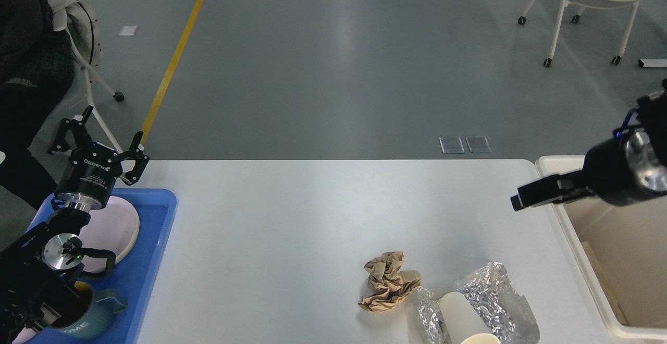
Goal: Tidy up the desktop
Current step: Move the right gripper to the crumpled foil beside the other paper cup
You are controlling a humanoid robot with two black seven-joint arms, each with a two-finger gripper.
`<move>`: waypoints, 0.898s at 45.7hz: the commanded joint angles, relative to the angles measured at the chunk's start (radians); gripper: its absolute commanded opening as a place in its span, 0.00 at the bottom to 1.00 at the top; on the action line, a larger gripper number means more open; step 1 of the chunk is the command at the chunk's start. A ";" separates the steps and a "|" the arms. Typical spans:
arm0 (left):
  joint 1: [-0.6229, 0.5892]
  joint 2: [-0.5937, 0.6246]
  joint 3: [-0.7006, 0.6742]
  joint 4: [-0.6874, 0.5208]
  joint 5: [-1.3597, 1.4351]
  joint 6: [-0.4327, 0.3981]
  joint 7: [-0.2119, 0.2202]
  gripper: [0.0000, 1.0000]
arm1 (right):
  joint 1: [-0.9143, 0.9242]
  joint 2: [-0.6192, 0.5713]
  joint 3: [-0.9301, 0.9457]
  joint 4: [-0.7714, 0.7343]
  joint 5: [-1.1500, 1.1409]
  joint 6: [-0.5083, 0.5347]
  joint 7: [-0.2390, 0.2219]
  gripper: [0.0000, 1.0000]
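Desktop [292, 219] first: the wide white tabletop fills the lower half of the view, with grey floor beyond its far edge. Near its front right lie three bits of litter close together: a crumpled brown paper wad [386, 281], and just right of it a sheet of wrinkled silver foil [495, 292] with a pale paper cup [461, 320] lying on its side on top of the foil. The paper wad touches the foil's left edge.

At the left end sits a blue tray [156, 250], holding a pale round plate [112, 229] and, nearer the front, a teal mug [86, 318]. The left gripper [99, 138] hangs above the tray's far corner, its two fingers spread wide apart with nothing between them; the arm behind it covers part of the plate and mug.

At the right end a cream bin [573, 240] stands just beside the table. The right gripper [531, 196] reaches in over the bin's far left corner and the table's right edge, seen nearly side-on as one dark bar, so I cannot tell how far it is parted; nothing shows in its hold. It is well apart from the litter.

A white wheeled chair [589, 0] stands on the floor far right, and a person in dark clothing sits on another chair at far left.
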 commanded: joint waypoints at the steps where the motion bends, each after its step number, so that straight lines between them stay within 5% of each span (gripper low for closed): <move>1: 0.000 0.000 0.000 0.000 0.000 0.000 0.000 1.00 | -0.286 0.080 -0.004 -0.079 0.015 -0.173 -0.045 1.00; 10: 0.000 0.000 0.000 0.000 0.000 0.000 0.000 1.00 | -0.516 0.104 0.039 -0.229 0.058 -0.242 -0.045 1.00; 41: 0.000 0.000 0.000 0.000 0.000 0.000 0.000 1.00 | -0.783 0.144 0.155 -0.433 0.060 -0.345 -0.033 0.98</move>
